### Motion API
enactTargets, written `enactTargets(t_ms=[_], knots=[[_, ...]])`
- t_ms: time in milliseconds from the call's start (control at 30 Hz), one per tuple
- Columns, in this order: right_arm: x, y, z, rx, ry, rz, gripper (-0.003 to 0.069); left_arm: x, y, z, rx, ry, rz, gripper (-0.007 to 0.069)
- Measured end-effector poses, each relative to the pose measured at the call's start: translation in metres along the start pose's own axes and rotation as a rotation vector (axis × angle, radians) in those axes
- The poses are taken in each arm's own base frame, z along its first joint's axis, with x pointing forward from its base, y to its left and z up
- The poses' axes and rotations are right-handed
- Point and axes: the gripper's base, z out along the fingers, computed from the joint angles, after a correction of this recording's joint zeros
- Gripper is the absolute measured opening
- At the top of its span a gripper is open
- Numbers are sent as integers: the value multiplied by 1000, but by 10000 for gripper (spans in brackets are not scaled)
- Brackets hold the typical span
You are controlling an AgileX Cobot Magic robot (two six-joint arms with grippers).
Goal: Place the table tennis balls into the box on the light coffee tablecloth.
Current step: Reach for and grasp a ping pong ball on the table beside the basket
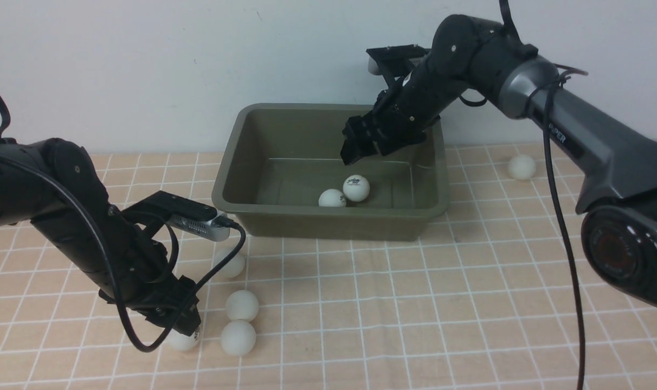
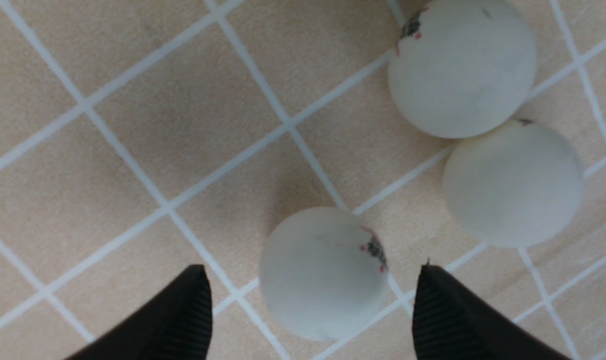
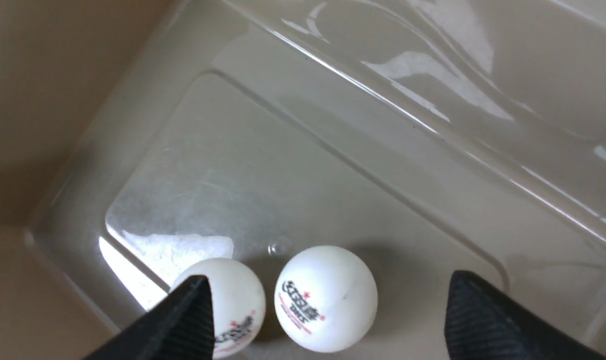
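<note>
The olive-green box (image 1: 285, 135) stands on the light coffee tablecloth (image 1: 415, 303). Two white table tennis balls (image 1: 356, 188) (image 1: 332, 198) are low inside it, side by side. My right gripper (image 1: 355, 151) hangs open above them, holding nothing; its wrist view shows both balls (image 3: 325, 298) (image 3: 233, 300) on the box floor (image 3: 303, 165) below the spread gripper (image 3: 328, 277). My left gripper (image 1: 185, 325) is down at the cloth, open around a ball (image 2: 323, 272) that lies between its fingers (image 2: 311, 272) without touching either. Two more balls (image 2: 462, 67) (image 2: 513, 182) lie just beyond.
On the cloth near the left gripper lie three loose balls (image 1: 231, 264) (image 1: 242, 305) (image 1: 238, 337). Another ball (image 1: 521, 167) rests right of the box, behind the right arm. A white wall runs close behind the box.
</note>
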Motion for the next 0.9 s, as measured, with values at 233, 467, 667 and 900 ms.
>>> enactTargets(t_ms=[233, 467, 667, 900], knots=[[-20, 2, -72, 19, -96, -13, 561, 1, 3, 14, 22, 36, -6, 449], [-28, -20, -192, 135, -253, -1, 559, 2, 6, 24, 30, 63, -26, 416], [-15, -61, -259, 322, -321, 100, 521, 2, 6, 24, 28, 63, -37, 311], [31, -127, -226, 363, -120, 275, 504, -17, 3, -7, 43, 60, -64, 311]])
